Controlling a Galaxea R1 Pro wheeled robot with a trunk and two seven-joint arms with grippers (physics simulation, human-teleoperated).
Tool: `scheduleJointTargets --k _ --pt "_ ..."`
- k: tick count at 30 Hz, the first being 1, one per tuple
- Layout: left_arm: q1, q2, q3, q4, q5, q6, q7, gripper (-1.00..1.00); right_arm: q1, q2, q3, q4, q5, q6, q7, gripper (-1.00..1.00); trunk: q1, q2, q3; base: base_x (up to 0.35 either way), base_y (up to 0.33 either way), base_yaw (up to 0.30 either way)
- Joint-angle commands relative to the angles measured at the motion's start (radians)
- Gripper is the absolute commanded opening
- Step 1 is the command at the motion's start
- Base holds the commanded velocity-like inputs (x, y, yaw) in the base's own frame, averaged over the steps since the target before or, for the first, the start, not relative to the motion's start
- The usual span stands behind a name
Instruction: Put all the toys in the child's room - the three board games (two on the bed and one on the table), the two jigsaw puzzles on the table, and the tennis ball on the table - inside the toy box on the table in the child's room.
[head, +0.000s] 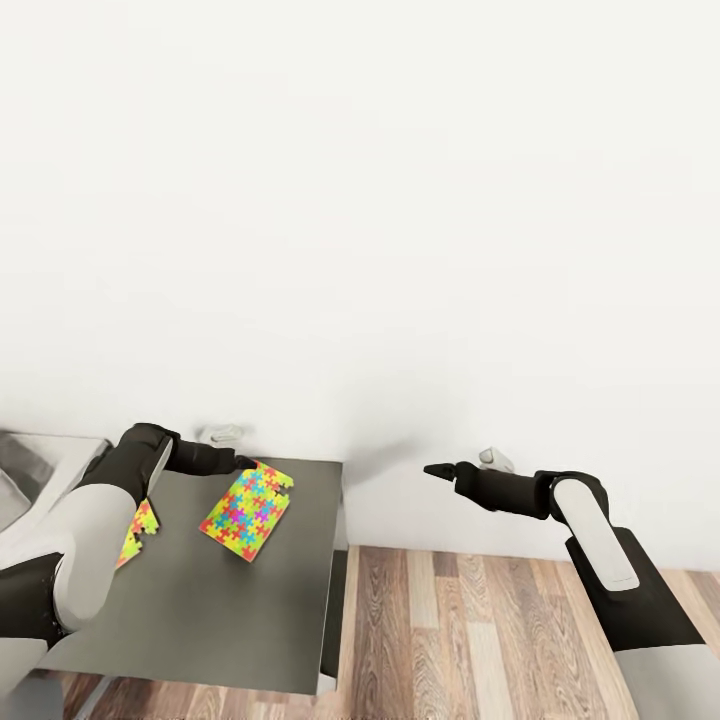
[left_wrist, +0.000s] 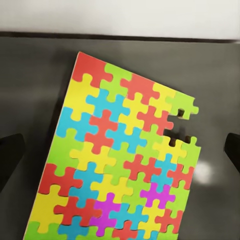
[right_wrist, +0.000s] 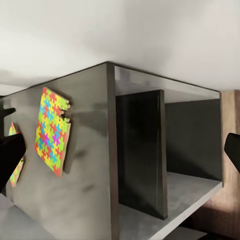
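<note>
Head view: left tool (head: 243, 463) hovers near jigsaw puzzle (head: 247, 511) on table (head: 220, 610).

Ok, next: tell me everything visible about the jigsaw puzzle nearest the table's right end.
The jigsaw puzzle is a thin flat rectangular sheet of interlocking red, yellow, green, blue and a few purple pieces, with a notch in one edge near a corner. It looks stiff like card or foam. It sits skewed over the dark grey table, seemingly tilted. The left gripper is at its far corner; it is not gripping it.
</note>
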Motion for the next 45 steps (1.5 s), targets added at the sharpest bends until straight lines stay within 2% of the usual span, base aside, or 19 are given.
scheduleJointTargets --k 1,14,45 --pt "-0.001 -0.001 0.008 -0.001 -0.01 0.006 -0.008 1.0 -0.001 -0.001 0.001 -0.001 -0.01 0.001 -0.01 1.0 0.001 -0.002 -0.003 0.0 0.0 -0.002" --pt "-0.001 -0.001 0.008 -0.001 -0.012 0.006 -0.008 1.0 -0.001 -0.001 0.001 0.0 -0.011 0.001 -0.011 1.0 0.001 -0.002 -0.023 0.0 0.0 0.0" --pt "-0.001 0.001 0.005 -0.001 -0.014 0.006 -0.008 1.0 -0.001 -0.002 0.001 0.0 -0.012 0.001 -0.01 1.0 0.001 -0.002 -0.05 0.0 0.0 0.0"
